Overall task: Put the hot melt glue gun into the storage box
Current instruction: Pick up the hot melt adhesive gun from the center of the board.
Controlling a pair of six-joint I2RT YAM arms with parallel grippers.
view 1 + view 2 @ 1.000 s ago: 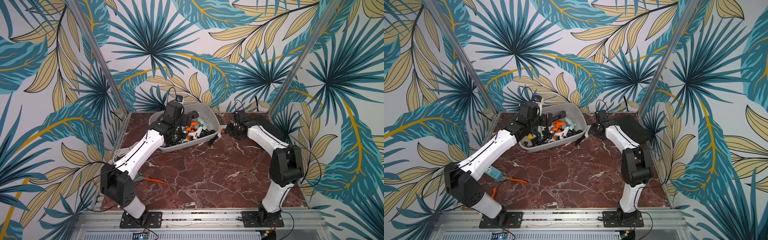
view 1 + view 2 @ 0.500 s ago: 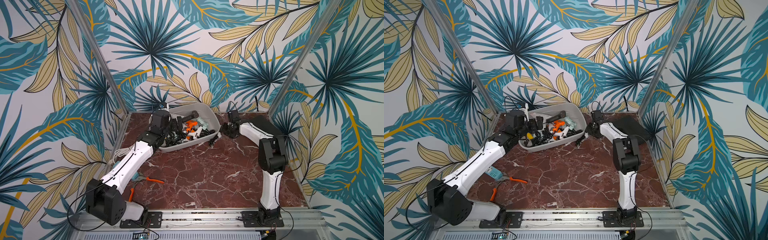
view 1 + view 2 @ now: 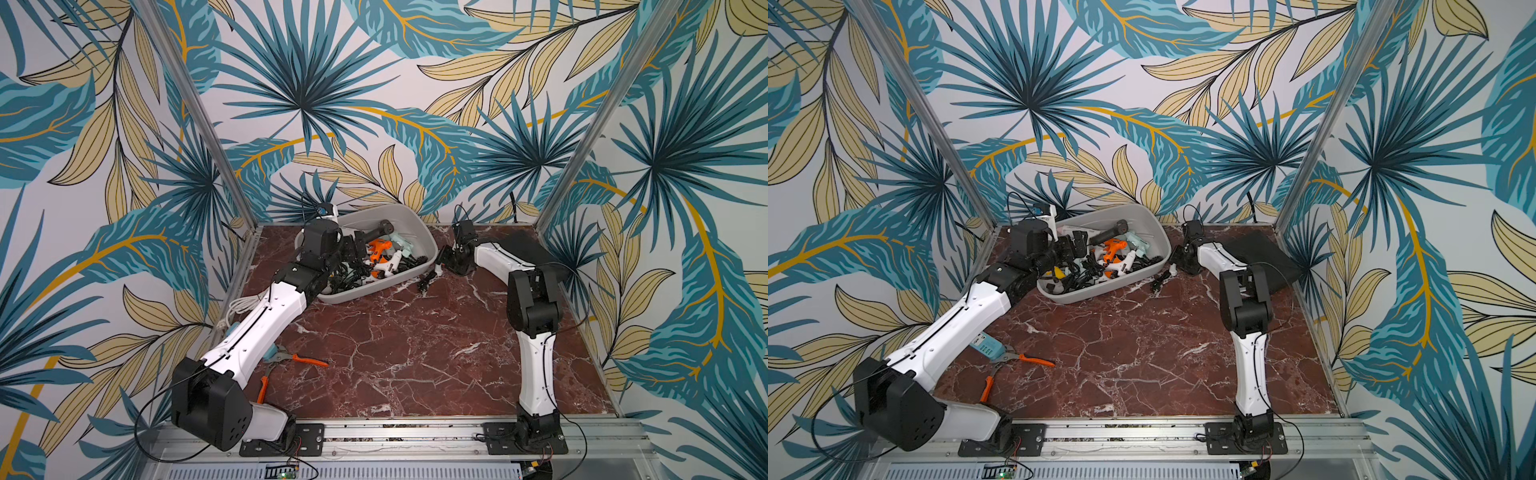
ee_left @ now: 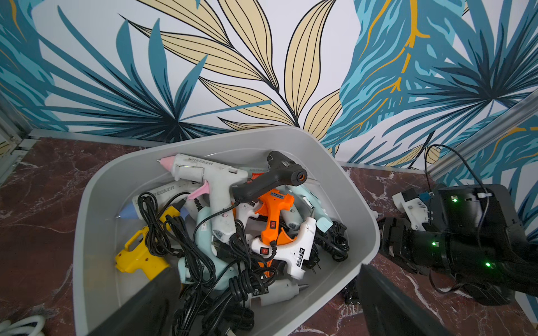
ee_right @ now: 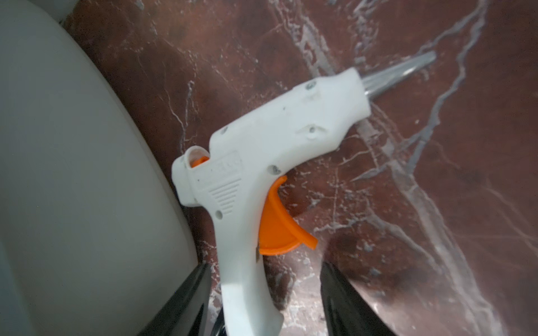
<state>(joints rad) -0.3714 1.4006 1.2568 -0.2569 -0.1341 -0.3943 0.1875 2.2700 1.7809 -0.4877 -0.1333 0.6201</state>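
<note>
**Bench (image 3: 415, 353), red-brown marble. Contents L to R.**

1. White cable coil (image 3: 240, 306): far L edge, partly under L arm (image 3: 257, 328).
2. Teal power strip (image 3: 985, 345): flat, tucked against L arm.
3. Pliers (image 3: 291, 360), orange handles: flat, handles splayed, front L, well apart from the tub.
4. L gripper (image 4: 267, 267): over near end of storage box. Jaws wide apart, empty; one finger (image 4: 151, 302) over the inside, the other past the rim.
5. Storage box (image 3: 417, 227), lt grey tub: back centre, set askew. Heaped w/ guns:
   - white gun w/ pink tip (image 4: 209, 177)
   - black gun (image 4: 270, 180)
   - orange gun (image 4: 273, 212)
   - yellow gun (image 4: 139, 253)
   - several pale-blue guns
   - tangle of black cords (image 4: 241, 279) through the lot
6. Black plug (image 3: 424, 286): on bench just outside tub's R wall. Whose cord, can't tell.
7. Hot melt glue gun (image 5: 279, 139), white, orange trigger: not in tub. Lies on its side on bench, just beside tub's outer R wall, nozzle pointing away from it. That wall stands between gun & heap.
8. R gripper (image 5: 263, 264): low at bench. Jaws apart, one each side of the gun's handle, gaps showing both sides; not clamped.
9. Black hard case (image 3: 525, 249): back R corner, R arm (image 3: 494, 255) crossing over it.
</note>
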